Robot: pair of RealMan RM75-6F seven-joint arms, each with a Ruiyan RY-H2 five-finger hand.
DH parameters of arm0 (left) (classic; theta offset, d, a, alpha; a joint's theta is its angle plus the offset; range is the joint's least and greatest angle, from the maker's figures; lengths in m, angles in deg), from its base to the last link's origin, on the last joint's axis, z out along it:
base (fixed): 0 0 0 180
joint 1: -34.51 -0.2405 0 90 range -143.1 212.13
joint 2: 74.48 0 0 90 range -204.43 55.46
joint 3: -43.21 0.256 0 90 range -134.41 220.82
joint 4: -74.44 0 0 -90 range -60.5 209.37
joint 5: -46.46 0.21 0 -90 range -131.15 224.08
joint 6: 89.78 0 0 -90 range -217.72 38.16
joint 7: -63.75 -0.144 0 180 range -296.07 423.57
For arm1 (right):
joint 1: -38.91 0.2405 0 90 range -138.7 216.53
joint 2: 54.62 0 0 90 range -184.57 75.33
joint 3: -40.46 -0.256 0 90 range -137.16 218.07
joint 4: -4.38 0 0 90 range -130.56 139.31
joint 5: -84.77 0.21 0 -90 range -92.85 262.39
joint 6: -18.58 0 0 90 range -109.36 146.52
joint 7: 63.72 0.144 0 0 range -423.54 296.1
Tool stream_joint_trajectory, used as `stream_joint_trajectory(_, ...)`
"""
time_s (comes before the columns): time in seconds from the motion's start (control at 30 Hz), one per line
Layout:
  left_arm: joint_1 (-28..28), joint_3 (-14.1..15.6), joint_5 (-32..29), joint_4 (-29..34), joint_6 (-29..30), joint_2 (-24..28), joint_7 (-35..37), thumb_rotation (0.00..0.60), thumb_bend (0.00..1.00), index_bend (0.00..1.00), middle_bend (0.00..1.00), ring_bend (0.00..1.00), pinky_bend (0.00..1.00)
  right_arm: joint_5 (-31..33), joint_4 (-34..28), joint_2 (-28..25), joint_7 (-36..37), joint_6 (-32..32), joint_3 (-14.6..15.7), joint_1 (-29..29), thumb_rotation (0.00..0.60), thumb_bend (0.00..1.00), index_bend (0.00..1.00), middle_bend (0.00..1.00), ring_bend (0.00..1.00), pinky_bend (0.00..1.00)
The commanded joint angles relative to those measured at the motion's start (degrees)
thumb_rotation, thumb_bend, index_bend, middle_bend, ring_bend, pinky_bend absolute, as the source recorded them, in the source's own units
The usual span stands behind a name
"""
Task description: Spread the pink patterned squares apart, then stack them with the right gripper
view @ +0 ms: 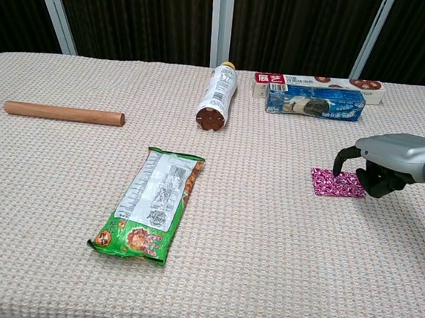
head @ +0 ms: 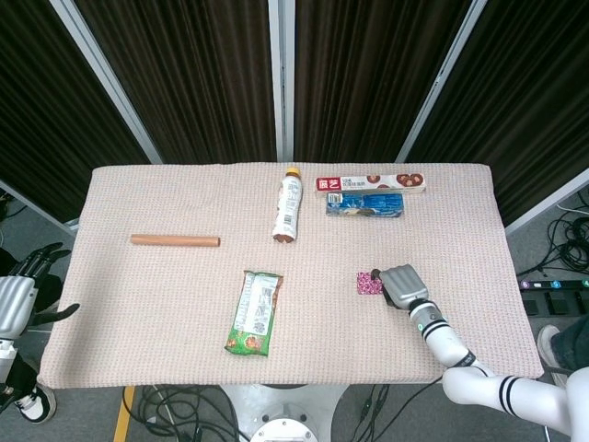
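Tablecloth [view: 263,260] (beige weave), dark curtains [head: 368,74]

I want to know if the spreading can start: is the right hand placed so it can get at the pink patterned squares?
Probably yes. The right hand sits over the right edge of the pink patterned squares, one fingertip down at their far edge, and nothing lies between them.

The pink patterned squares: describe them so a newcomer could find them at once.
On the beige cloth-covered table, look at the near right part, where the right hand reaches in. The pink patterned squares lie flat under its fingertips, the only magenta thing and far smaller than the green snack packet.
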Motion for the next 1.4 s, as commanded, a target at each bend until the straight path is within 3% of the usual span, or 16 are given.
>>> stream_joint_trajectory(0.03,0.0,-0.1,0.0,-0.1,0.0,0.0,0.1,0.600,0.06,0.23,0.23,0.17,0.26,0.1,-0.1,0.3,-0.3,0.1,0.1,0.3,0.600,0.74,0.29,1.00,1.00,0.97)
stream_joint_trajectory(0.43,0.0,-0.3,-0.5,-0.8,-0.3,0.0,0.7,0.600,0.06,0.23,0.23,0.16,0.26,2.6,0.2,1.5,-2.6,0.1,1.1,1.5,0.600,0.74,0.29,1.00,1.00,0.97)
stream_joint_trajectory(1.4,0.2,-0.8,-0.8,-0.8,-0.5,0.1,0.7,0.600,0.06,0.23,0.23,0.16,0.26,10.8,-1.2,-2.0,-7.7,1.5,3.9,2.3,0.600,0.74,0.29,1.00,1.00,0.97)
